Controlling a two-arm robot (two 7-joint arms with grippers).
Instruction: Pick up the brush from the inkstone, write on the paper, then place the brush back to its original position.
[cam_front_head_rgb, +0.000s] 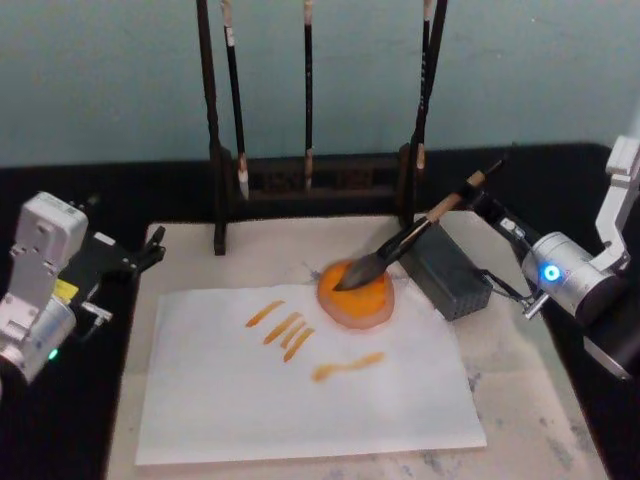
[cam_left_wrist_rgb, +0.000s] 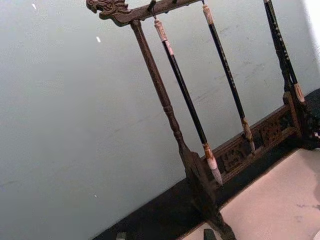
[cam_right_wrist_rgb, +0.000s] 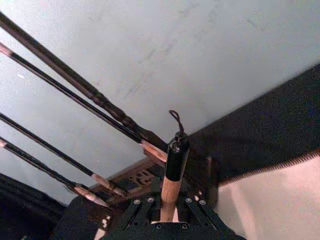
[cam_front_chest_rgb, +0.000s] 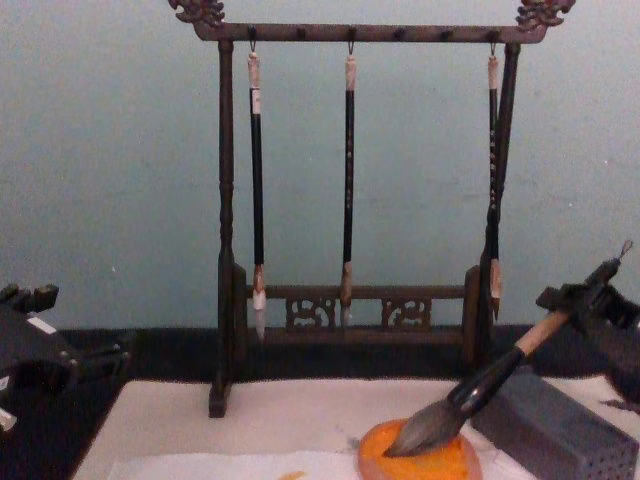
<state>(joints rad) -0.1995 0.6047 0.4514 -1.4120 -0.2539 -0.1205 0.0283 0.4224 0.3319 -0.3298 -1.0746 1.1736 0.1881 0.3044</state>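
Right gripper (cam_front_head_rgb: 480, 197) clamps the brush (cam_front_head_rgb: 420, 232) by its upper handle, likely stiff and light; soft bristles rest in the inkstone (cam_front_head_rgb: 360, 305). Left gripper (cam_front_head_rgb: 155, 245) idles at the mat's (cam_front_head_rgb: 540, 400) left edge.

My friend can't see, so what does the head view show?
The right gripper grips a thick bamboo-handled brush, its dark bristles resting in a small round orange dish at a white paper sheet's far edge, with orange strokes. The left gripper sits far left.

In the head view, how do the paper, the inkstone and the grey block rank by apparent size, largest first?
1. The paper, by far the largest.
2. The grey block and the inkstone look about alike; I would not rank them.
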